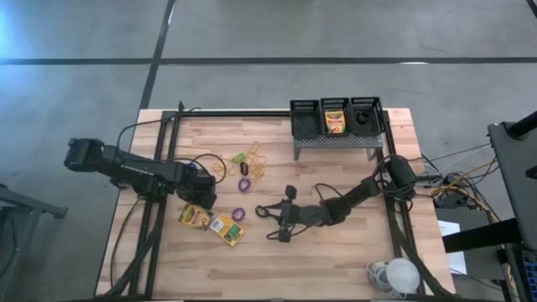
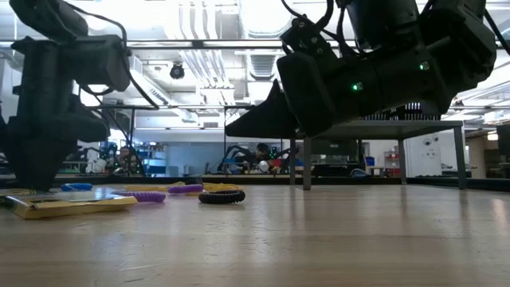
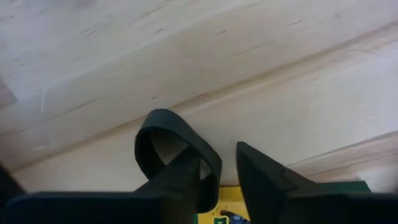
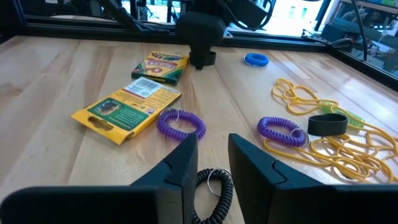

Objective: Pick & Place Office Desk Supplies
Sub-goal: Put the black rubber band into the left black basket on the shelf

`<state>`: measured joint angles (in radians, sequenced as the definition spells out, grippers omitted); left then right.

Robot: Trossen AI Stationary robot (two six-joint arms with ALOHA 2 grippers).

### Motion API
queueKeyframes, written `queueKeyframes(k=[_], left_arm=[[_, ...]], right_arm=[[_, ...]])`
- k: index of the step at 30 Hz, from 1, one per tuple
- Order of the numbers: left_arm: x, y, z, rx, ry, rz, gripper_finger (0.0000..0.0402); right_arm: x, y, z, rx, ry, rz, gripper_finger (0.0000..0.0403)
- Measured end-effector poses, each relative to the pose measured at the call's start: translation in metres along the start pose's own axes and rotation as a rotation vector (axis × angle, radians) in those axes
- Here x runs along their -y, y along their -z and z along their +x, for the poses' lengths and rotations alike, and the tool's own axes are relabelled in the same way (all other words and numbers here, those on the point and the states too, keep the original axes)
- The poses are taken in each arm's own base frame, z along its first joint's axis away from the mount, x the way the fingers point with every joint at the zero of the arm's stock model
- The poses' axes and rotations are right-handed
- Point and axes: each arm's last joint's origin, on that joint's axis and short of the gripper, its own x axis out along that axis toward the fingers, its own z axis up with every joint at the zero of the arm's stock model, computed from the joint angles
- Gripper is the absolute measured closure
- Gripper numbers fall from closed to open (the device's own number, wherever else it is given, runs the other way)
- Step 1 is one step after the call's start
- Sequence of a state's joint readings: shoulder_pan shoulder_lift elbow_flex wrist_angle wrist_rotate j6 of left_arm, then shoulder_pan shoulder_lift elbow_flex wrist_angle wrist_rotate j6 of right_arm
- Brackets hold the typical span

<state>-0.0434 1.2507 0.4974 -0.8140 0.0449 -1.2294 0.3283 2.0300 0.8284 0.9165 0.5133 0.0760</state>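
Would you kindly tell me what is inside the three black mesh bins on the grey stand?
The middle bin holds a crayon box. The right bin shows something dark that I cannot identify. The left bin looks empty, though its mesh walls hide part.

Pale wood-grain table (image 4: pixel 56 74). Yellow-and-green crayon boxes (image 4: pixel 127 109). Purple coiled rings (image 4: pixel 181 124), one blue ring (image 4: pixel 255 60), one black coiled ring (image 4: pixel 214 186). Yellow rubber bands (image 4: pixel 336 146). Black mesh bins (image 1: pixel 336 116).

I am seeing bare table (image 1: pixel 336 260) lying open along the near edge and at the far left corner. Rubber bands (image 1: pixel 252 164) and purple rings (image 1: pixel 244 183) are crowding the middle, two crayon boxes (image 1: pixel 210 222) are blocking the left (the left arm is hanging low there), and the grey stand (image 1: pixel 336 144) is closing the far side.
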Motion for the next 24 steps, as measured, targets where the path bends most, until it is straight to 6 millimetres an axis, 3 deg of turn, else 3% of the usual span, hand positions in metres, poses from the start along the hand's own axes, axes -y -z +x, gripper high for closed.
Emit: queueKeyframes(k=[7, 18, 24], left_arm=[[0.014, -0.006, -0.01, 0.096, 0.063, 0.085, 0.0393], [0.082, -0.029, -0.028, 0.589, 0.774, 0.454, 0.0399], [0.11, -0.035, -0.025, 0.838, 0.864, 0.7, 0.0399]], right_arm=[[0.001, 0.002, -0.001, -0.029, 0.002, -0.019, 0.0319], [0.034, 0.005, -0.035, -0.102, 0.031, 0.031, 0.0323], [0.06, -0.008, -0.059, 0.052, -0.066, 0.231, 0.0302]])
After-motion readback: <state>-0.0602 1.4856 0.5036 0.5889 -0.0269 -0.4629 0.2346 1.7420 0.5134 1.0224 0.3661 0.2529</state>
